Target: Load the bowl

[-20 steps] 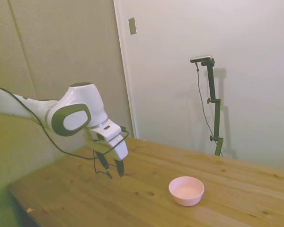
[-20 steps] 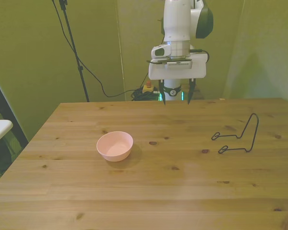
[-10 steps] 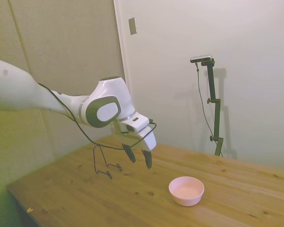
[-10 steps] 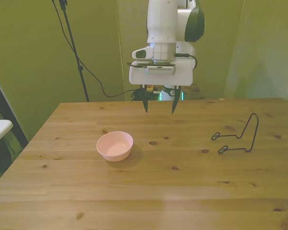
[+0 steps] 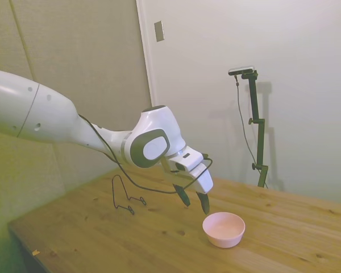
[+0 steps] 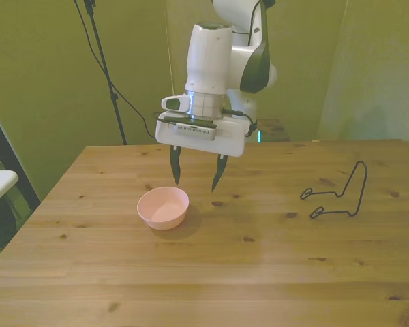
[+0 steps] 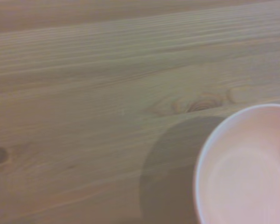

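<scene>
While the bowl (image 6: 163, 207) sat upright on the tabletop (image 6: 259, 272), mouth up and round with no long axis, the gripper (image 6: 194, 174) hung above and just beside it toward the front view's right, fingers spread apart and holding nothing. Versus half a second earlier, the arm had come forward and lower toward the bowl. A black wire stand (image 6: 337, 193) lay well apart.

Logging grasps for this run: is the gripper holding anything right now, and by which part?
Nothing is held. The gripper is open and empty, above the table beside the bowl.
</scene>
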Available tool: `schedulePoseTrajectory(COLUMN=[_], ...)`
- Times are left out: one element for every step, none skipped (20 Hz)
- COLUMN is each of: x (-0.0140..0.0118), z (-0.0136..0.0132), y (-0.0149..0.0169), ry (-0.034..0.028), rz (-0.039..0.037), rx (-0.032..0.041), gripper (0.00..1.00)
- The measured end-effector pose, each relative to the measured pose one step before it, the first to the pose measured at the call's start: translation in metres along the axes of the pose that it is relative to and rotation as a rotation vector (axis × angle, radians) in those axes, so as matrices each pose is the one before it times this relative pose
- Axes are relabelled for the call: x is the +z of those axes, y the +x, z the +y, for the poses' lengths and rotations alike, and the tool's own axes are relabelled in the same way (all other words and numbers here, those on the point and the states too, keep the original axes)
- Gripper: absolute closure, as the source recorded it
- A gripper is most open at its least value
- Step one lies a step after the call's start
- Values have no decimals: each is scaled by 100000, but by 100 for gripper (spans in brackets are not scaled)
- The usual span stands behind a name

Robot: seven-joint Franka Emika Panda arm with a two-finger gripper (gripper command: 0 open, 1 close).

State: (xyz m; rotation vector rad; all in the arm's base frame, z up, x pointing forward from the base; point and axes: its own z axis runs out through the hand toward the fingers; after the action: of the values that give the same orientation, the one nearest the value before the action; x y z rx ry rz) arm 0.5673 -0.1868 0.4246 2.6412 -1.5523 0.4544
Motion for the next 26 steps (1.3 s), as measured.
schedulePoseTrajectory(x=[520,586,623,615,632,572,540,522,497,448,426,343,286,186,133,81,79,54,-22,-71,-113,-163,-155,-116,-102,-91], z=[-62,-132,-182,-267,-258,-286,-324,-250,-215,-115,-37,72,129,116,117,104,126,125,89,72,67,-6,-49,-45,-31,-33], y=[280,238,165,137,103,55,25,-18,11,11,38,45,27,38,56,14,-42,-79,-26,1,14,77,90,76,77,65], ry=[-408,-392,-309,-282,-473,-458,-440,-461,-451,-392,-472,-459,-402,-19,129,46,-382,-244,-359,-430,-594,-350,-24,137,156,143], rz=[63,43,83,93,-140,-190,-228,-268,-250,-344,-336,-320,-524,-737,-763,-947,-1292,-1694,-898,-426,-568,-288,19,162,188,165], rx=[443,321,462,436,83,-97,-159,-140,-72,45,98,222,415,746,680,431,34,-219,-167,-77,-52,33,21,17,14,-6], gripper=[0,0,0,0,0,0,0,0,0,100,100,100,100,100,100,100,100,100,100,100,100,100,100,100,100,100])
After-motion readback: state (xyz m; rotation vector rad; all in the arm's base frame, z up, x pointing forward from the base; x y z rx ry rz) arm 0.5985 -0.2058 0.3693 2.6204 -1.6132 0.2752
